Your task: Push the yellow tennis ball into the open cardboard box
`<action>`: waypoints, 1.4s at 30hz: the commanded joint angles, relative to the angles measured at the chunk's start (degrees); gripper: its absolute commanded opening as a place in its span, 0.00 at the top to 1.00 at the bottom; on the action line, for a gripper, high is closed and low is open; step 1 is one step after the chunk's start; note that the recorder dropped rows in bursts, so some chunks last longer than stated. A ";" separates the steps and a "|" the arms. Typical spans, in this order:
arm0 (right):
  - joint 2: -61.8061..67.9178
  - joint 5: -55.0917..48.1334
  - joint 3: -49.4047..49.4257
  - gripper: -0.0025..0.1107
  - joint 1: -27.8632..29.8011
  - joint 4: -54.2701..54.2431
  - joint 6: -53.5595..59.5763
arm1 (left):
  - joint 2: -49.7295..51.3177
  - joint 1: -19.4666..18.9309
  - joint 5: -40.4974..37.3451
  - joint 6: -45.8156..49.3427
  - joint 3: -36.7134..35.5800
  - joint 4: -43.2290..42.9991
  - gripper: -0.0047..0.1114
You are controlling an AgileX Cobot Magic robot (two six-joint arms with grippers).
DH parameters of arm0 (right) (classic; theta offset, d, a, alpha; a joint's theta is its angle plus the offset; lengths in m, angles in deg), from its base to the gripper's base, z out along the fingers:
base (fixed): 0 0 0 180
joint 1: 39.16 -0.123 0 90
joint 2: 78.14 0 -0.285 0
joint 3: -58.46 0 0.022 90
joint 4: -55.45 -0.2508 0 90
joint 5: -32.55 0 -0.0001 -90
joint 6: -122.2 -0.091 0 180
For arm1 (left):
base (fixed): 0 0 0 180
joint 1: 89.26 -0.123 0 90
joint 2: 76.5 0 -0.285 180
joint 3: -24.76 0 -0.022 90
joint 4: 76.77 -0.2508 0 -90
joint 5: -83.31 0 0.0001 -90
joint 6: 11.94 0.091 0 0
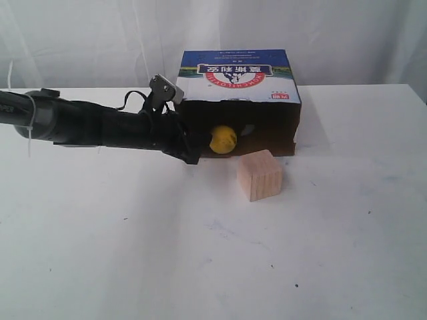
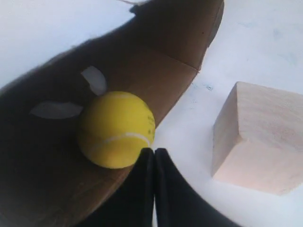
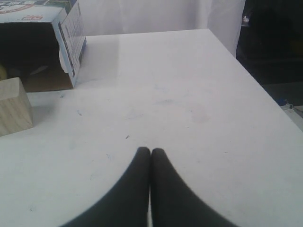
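Observation:
The yellow tennis ball [image 1: 223, 139] [image 2: 116, 129] rests on the brown bottom flap just inside the mouth of the open cardboard box [image 1: 240, 80] [image 2: 175, 52] [image 3: 66, 33], which lies on its side with the blue-and-white print up. My left gripper [image 1: 199, 148] [image 2: 154, 152] is shut with nothing held, its black tips touching the ball's near side. My right gripper [image 3: 150, 152] is shut and empty over bare table, well to the right of the box; it is out of the exterior view.
A pale wooden cube [image 1: 259, 175] [image 2: 258, 137] [image 3: 14, 106] stands on the white table [image 1: 200, 253] just in front of the box mouth, right of the ball. White curtain hangs behind. The table's right edge [image 3: 255, 85] drops off near my right gripper.

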 commanded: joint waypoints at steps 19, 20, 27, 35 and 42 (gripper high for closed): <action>-0.26 0.77 0.30 0.98 0.38 0.56 0.03 | -9.12 -3.04 3.55 -20.78 -13.17 -10.28 0.96; -0.26 0.77 0.30 0.98 0.38 0.56 0.03 | -11.63 -3.40 8.14 -21.61 -15.52 -10.28 0.96; -0.26 0.77 0.30 0.98 0.38 0.56 0.03 | -29.17 -8.73 32.34 -23.21 -35.29 -12.73 0.96; -0.26 0.77 0.30 0.98 0.38 0.56 0.03 | -45.82 -22.81 39.01 -23.67 -41.04 -13.03 0.96; -0.26 0.77 0.30 0.98 0.38 0.56 0.03 | -66.19 -29.95 28.81 -23.79 -41.04 -13.03 0.96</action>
